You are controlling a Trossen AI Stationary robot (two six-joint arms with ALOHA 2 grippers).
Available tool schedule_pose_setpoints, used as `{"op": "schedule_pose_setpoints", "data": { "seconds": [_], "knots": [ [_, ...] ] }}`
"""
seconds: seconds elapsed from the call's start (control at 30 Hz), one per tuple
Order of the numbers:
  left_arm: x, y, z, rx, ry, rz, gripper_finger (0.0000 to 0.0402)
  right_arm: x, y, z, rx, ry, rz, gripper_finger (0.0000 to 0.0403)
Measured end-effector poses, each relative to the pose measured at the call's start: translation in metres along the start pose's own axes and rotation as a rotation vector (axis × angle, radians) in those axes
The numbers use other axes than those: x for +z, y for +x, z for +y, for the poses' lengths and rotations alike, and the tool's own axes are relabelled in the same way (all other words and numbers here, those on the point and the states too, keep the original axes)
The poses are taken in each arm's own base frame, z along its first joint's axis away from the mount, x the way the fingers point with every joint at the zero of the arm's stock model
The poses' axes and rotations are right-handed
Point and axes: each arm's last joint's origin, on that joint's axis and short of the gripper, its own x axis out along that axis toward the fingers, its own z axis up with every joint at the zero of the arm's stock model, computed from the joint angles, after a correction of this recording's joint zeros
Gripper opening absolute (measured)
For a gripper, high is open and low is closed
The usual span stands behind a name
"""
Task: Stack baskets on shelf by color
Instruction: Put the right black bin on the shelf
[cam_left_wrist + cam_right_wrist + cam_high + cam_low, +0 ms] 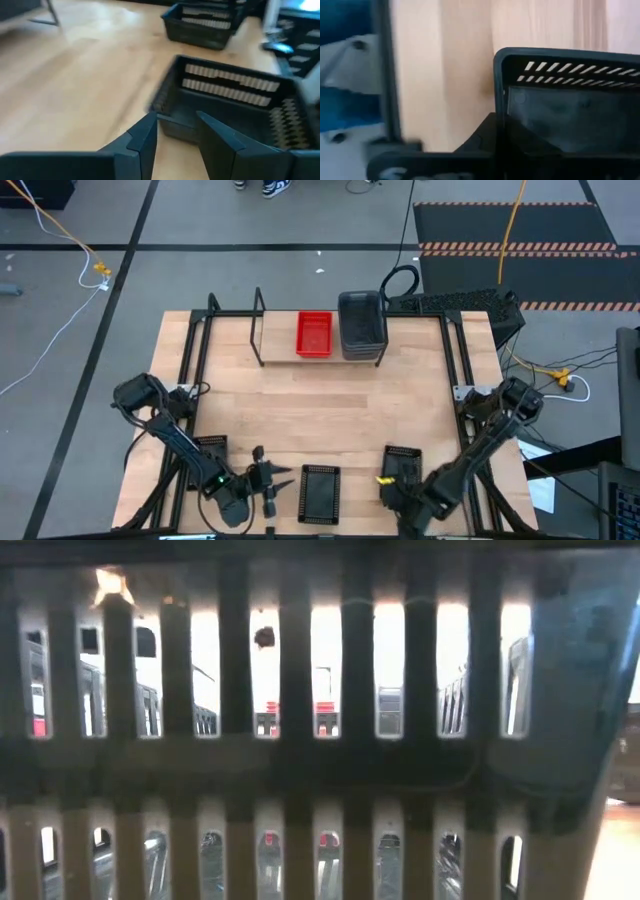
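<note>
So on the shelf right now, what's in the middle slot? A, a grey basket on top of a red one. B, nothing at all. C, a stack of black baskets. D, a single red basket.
D: in the high view a lone red basket sits mid-shelf, with a grey stack beside it at one end and the other end slot bare.

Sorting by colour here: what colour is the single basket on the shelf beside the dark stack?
Red, clearest in the high view.
</note>
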Motion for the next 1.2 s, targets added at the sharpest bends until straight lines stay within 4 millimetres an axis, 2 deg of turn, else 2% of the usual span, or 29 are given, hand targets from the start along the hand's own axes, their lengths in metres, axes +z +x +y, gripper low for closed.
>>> {"op": "schedule_pose_setpoints", "data": {
  "seconds": [0.13,0.27,0.37,0.5,0.67,0.87,0.97,1.1,1.2],
  "knots": [
    [0.018,-0.004,0.02,0.082,-0.007,0.051,0.0133,0.045,-0.03,-0.002,0.116,-0.076,-0.078,0.0002],
    [0.036,-0.025,0.048,0.184,-0.096,0.113,0.0133,0.087,-0.061,-0.006,0.131,-0.184,-0.214,0.0001],
    [0.047,-0.046,0.063,0.235,-0.129,0.112,0.0133,0.115,-0.076,-0.02,0.103,-0.258,-0.276,0.0001],
    [0.056,-0.064,0.077,0.276,-0.143,0.09,0.0133,0.155,-0.089,-0.059,0.024,-0.306,-0.342,0.0001],
    [0.065,-0.075,0.096,0.328,-0.13,0.103,0.0133,0.208,-0.108,-0.127,-0.077,-0.273,-0.508,0.0001],
    [0.079,-0.084,0.127,0.438,-0.087,0.13,0.0133,0.257,-0.127,-0.195,-0.045,-0.301,-0.732,0.0001],
    [0.088,-0.088,0.147,0.516,-0.071,0.148,0.0133,0.284,-0.115,-0.225,-0.089,-0.294,-0.716,0.0],
    [0.099,-0.093,0.173,0.613,-0.072,0.166,0.0133,0.32,-0.088,-0.262,-0.154,-0.286,-0.632,0.0],
    [0.105,-0.098,0.188,0.661,-0.059,0.18,0.0133,0.339,-0.084,-0.292,-0.198,-0.262,-0.629,0.0]
  ]
}}
